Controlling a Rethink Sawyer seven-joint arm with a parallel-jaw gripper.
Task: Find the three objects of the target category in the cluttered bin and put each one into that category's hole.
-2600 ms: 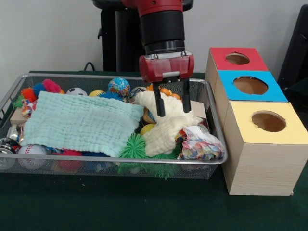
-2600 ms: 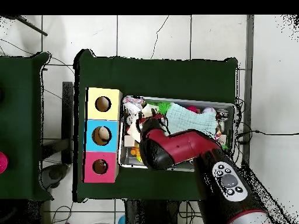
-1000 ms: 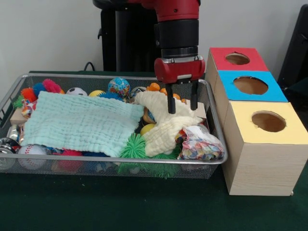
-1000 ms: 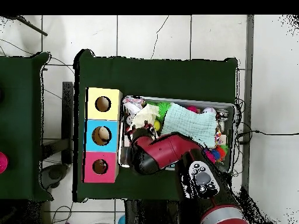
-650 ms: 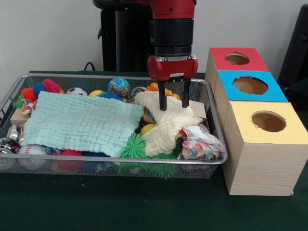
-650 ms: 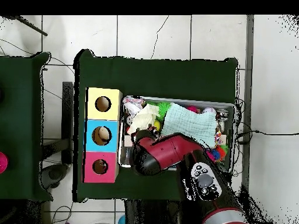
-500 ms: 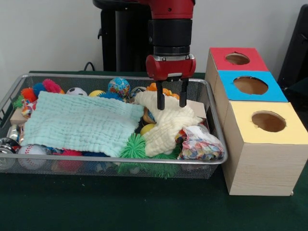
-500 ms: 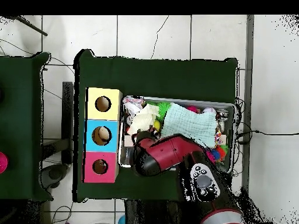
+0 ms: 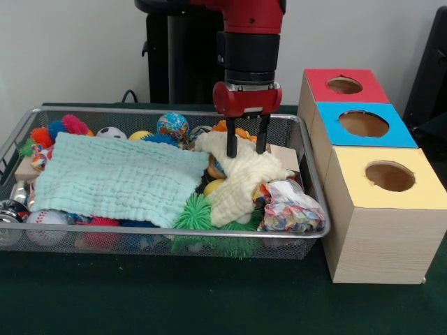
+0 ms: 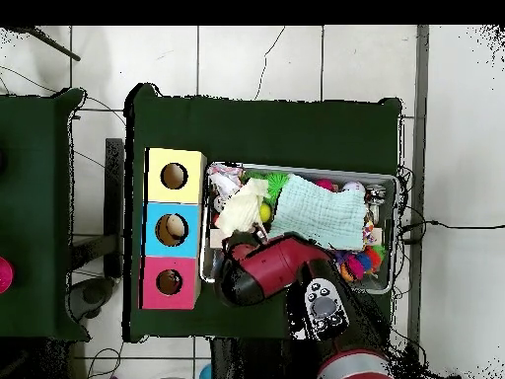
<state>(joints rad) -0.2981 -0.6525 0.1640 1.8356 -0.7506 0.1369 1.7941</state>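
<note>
Fingers (image 9: 230,143) spread apart, tips pressing the cream cloth (image 9: 241,178), nothing gripped yet.
Gripper (image 9: 245,145) stands at the wire bin's (image 9: 313,178) 2 o'clock corner; target objects, unidentified, likely lie beneath. Advise closing on a cloth fold and lifting straight up, clear of the holed boxes (image 9: 370,195).

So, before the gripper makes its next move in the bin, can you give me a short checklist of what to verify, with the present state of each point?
1. Gripper open: ok, the two fingers stand apart.
2. Gripper empty: ok, nothing hangs between the fingers.
3. Position over the bin: ok, it hangs at the far right part, over the cream cloth.
4. Fingertips touching the cream cloth: cannot tell, they reach its top edge in the front view.
5. Target objects visible: cannot tell, the cream cloth and the mint cloth cover much of the clutter.
6. Holes free: ok for the yellow box and the red box; cannot tell for the blue box, something pale shows inside.
</note>
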